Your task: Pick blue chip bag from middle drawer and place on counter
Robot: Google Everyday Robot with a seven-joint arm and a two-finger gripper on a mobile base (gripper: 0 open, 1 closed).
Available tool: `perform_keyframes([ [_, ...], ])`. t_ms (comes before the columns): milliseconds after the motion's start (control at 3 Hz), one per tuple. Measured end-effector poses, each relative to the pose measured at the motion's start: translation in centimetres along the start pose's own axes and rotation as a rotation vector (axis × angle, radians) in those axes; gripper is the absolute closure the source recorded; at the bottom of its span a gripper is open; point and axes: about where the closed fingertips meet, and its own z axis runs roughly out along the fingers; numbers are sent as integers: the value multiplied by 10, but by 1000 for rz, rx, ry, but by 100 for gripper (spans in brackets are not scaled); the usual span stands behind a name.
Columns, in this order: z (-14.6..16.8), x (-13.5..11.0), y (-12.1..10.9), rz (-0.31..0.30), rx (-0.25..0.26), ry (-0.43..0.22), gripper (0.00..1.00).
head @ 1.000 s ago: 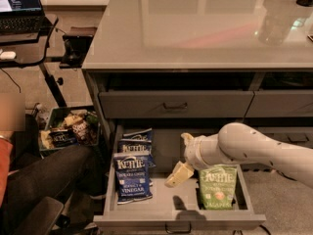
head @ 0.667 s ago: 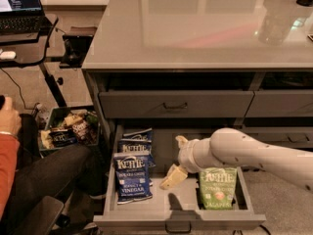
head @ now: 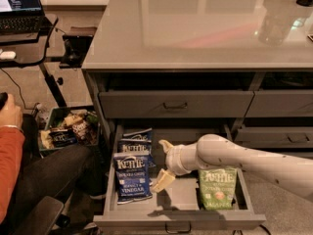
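The blue chip bag (head: pixel 132 176) with white "VINEGAR" lettering lies flat at the left of the open middle drawer (head: pixel 186 201), overlapping two similar blue Kettle bags (head: pixel 136 142) behind it. My gripper (head: pixel 165 162) reaches in from the right over the drawer's middle, just right of the blue bag. Its two pale fingers are spread apart, one (head: pixel 166 146) pointing up and one (head: pixel 163 181) pointing down, with nothing between them. The light-grey glossy counter (head: pixel 195 28) spans the top of the cabinet.
A green Kettle bag (head: pixel 217 186) lies at the drawer's right under my arm. A closed drawer (head: pixel 175 104) sits above the open one. A person in red (head: pixel 10 151) sits at left beside a bin of snacks (head: pixel 66 130). A laptop (head: pixel 19 6) rests on a dark side table.
My gripper and arm have moved left across the drawer, closer to the blue chip bags. The person's hand has risen at the left edge.
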Motion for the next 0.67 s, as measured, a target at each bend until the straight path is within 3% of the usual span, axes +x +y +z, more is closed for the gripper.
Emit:
perform_keyframes([
  [667, 51, 4, -13, -100, -72, -88, 0],
])
